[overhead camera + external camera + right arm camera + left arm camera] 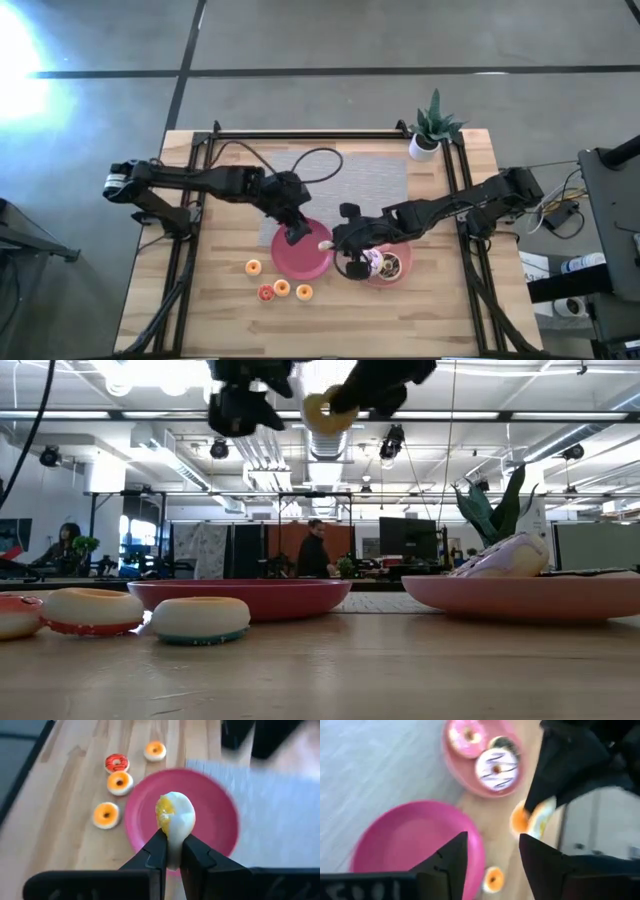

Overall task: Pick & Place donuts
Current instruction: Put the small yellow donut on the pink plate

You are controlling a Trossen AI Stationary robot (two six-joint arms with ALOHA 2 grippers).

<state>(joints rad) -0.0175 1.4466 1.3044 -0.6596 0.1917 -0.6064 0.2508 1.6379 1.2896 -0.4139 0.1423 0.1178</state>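
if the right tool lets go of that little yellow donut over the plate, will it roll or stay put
Released from the right tool on edge, the yellow donut may roll or bounce before settling. It looks light, pinched by fingertips alone. The empty plate below has a raised rim, likely to stop it. Flat, like the table donuts, it should stay.

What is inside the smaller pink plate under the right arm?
The smaller pink plate holds a pink donut, a white striped donut and a dark-iced donut, partly covered by the white one. In the high view the right arm hides part of it.
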